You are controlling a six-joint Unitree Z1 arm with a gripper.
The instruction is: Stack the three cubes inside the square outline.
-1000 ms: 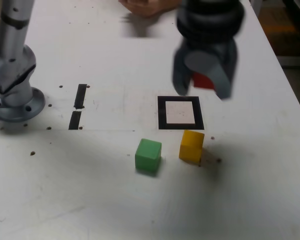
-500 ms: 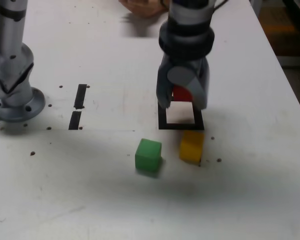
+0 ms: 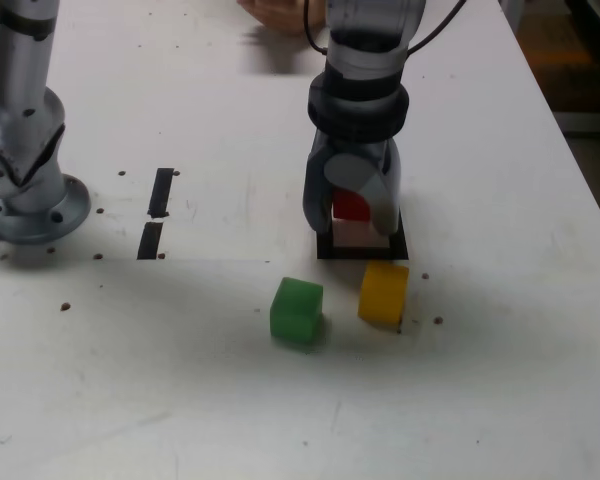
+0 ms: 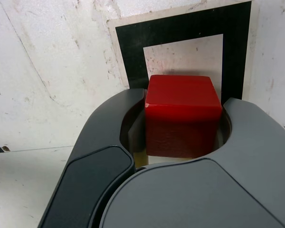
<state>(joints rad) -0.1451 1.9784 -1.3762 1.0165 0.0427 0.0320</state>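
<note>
We count three small matte cubes: one red (image 3: 351,206), one green (image 3: 296,311), one yellow (image 3: 383,293). We also count one black-bordered square outline (image 3: 325,246) and two short black strips (image 3: 161,192).

A scuffed white surface (image 3: 200,400) fills most of the exterior view, softly shaded along its lower part; at the upper right, beyond its edge, sits a dark, brownish area (image 3: 570,60).

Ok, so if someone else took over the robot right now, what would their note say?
Gripper: closed on the red cube, held over the square outline; whether it touches down yet, I can't tell.
Green cube and yellow cube: on the table, just outside the outline, on its near side in the exterior view.
Done: red cube picked up.
Left: set red down inside, then stack the other two.
</note>
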